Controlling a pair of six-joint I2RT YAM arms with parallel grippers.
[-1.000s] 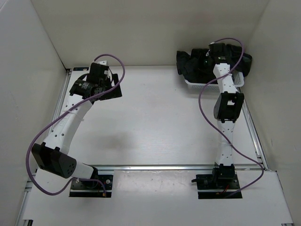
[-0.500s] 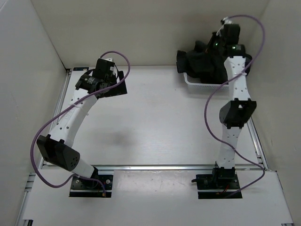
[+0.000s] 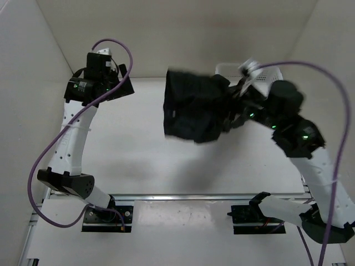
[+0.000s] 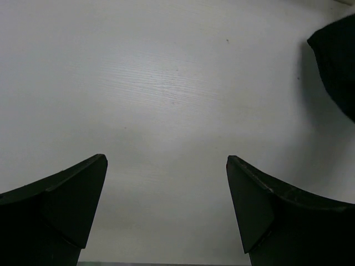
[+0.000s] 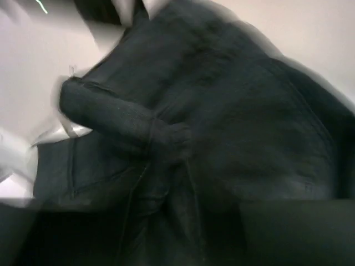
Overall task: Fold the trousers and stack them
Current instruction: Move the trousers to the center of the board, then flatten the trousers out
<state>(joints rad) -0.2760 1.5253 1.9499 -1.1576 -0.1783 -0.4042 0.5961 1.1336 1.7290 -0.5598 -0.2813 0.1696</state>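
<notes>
One basket (image 3: 224,68), overhead only; trousers (image 3: 194,108) everywhere

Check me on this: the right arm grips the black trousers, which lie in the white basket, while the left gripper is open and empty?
Not quite: the top external view shows the trousers hanging from the right gripper above the table, outside the basket. The left gripper is indeed open and empty.

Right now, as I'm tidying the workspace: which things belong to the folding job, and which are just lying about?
Belongs to the job: black trousers, gripped by the right gripper; left gripper, open over the table.
Just lying about: white mesh basket at the back right.
</notes>
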